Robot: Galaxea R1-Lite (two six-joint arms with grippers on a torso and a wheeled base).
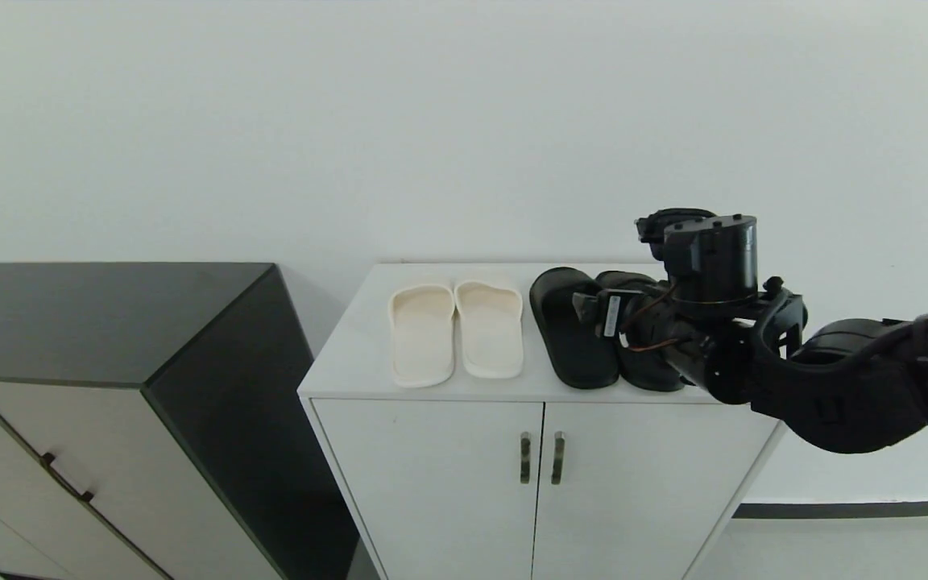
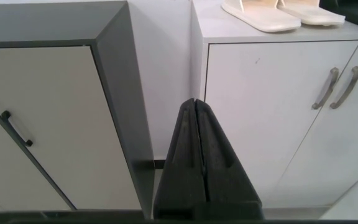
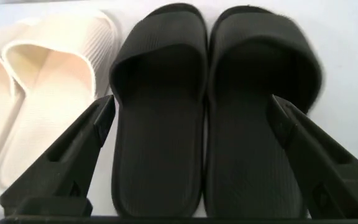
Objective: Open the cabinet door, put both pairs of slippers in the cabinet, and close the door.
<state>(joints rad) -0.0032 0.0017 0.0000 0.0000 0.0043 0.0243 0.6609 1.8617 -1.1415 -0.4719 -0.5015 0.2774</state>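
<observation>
Closer, fingers (image 3: 61,168) astride black slippers (image 3: 166,137).

A black-topped sideboard (image 1: 101,318) with pale fronts stands against the white wall (image 1: 464,121)

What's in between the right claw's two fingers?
The black slippers, side by side on the white cabinet top. The right wrist view shows them framed by the open right claw.

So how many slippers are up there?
4, all on the cabinet top: two cream ones at left, two black ones beside them at right.
</observation>
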